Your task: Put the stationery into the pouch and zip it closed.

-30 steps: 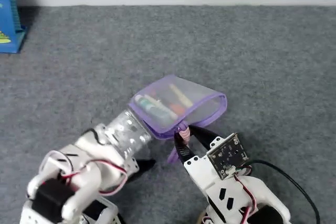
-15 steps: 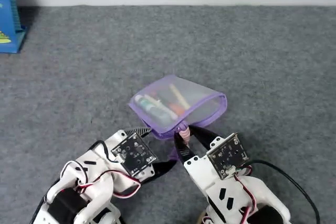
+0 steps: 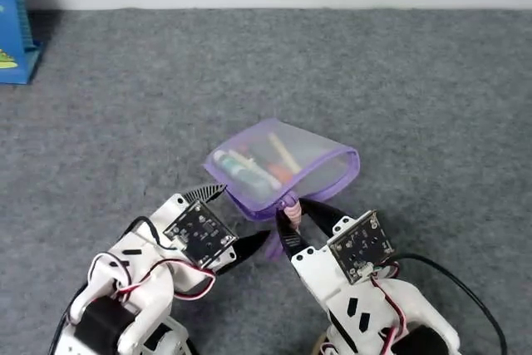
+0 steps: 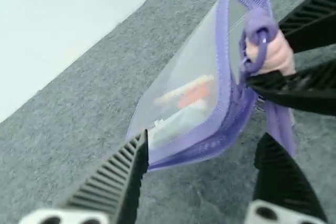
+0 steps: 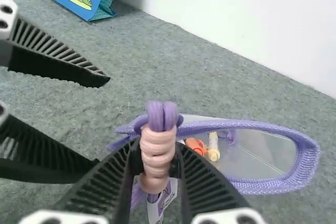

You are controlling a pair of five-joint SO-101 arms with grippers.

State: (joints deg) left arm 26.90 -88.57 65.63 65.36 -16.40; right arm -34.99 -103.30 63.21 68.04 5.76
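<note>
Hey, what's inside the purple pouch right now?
Through the clear side of the pouch: an orange piece, a pale yellow stick and a white-and-teal item. Anything beneath them or behind the purple edging is hidden.

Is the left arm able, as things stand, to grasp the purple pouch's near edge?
Probably yes. The left tool is open, and the edge of the pouch lies just ahead of its gap. The right tool, shut on the zipper pull, sits close.
</note>
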